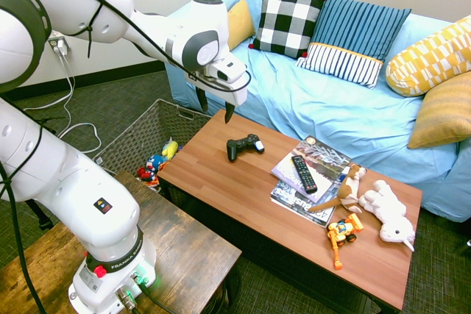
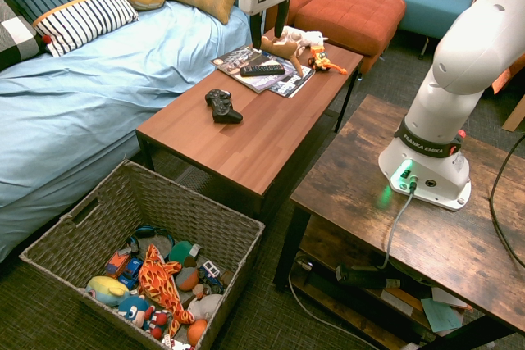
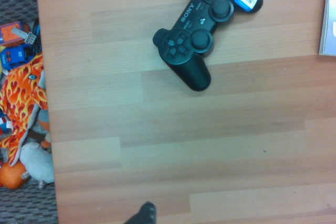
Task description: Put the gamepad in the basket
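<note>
**A:** First exterior view: the gripper (image 1: pixel 214 105) hung above the far-left corner of the coffee table (image 1: pixel 221 189), its two dark fingers spread apart with nothing between them and touching nothing.

**B:** And the gamepad (image 1: pixel 244 145)?

**A:** It lay flat on the tabletop, at about four o'clock from the gripper and apart from it. In the wrist view the gamepad (image 3: pixel 205 24) sat face up with its sticks and buttons showing, and a white-and-blue sticker on one handle.

**B:** What stood around it?

**A:** At four o'clock from the gamepad a black TV remote (image 1: pixel 303 173) rested on a stack of magazines (image 1: pixel 309 178). Beyond those lay a brown plush animal (image 1: pixel 346 187), a white plush dog (image 1: pixel 388 211) and an orange toy robot (image 1: pixel 341 234). Nothing lay between gripper and gamepad; bare wood only.

**B:** The basket (image 2: pixel 74 227)?

**A:** On the floor against the table's end, already holding a heap of toys (image 2: pixel 156 284), beside the blue sofa (image 2: pixel 98 79).

**B:** Which way did the gamepad point?

**A:** In the first exterior view its long axis ran roughly from eight o'clock to two o'clock, and both handles curved toward the table's near edge.
</note>
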`<state>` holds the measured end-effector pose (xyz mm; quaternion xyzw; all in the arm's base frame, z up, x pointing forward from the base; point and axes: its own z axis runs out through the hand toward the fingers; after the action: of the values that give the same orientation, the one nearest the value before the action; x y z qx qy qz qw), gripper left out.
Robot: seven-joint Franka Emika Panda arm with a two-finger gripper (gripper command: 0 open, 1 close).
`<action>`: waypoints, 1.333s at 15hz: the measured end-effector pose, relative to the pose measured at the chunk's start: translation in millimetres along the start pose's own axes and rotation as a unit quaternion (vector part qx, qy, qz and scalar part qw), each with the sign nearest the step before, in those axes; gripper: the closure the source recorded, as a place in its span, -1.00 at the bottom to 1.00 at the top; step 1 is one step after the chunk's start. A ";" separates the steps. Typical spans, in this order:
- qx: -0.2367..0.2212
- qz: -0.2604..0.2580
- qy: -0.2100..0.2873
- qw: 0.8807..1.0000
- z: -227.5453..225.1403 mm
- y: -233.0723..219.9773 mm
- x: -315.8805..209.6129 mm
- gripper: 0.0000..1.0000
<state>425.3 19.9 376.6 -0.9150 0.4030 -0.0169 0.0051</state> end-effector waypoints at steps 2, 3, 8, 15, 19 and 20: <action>0.000 0.000 -0.001 1.000 0.4 -1.5 0.1 -1.00; -0.001 0.003 -0.002 1.000 2.0 -3.4 -1.0 -1.00; -0.006 0.082 -0.011 0.997 21.5 -35.3 12.7 -1.00; -0.011 0.192 -0.012 0.981 86.6 -87.7 63.7 -1.00; -0.022 0.224 -0.014 0.974 129.9 -114.4 82.7 -1.00; -0.025 0.230 -0.013 0.973 137.8 -120.7 85.5 -1.00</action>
<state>576.8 37.7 244.0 -0.7979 0.6027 0.0069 -0.0088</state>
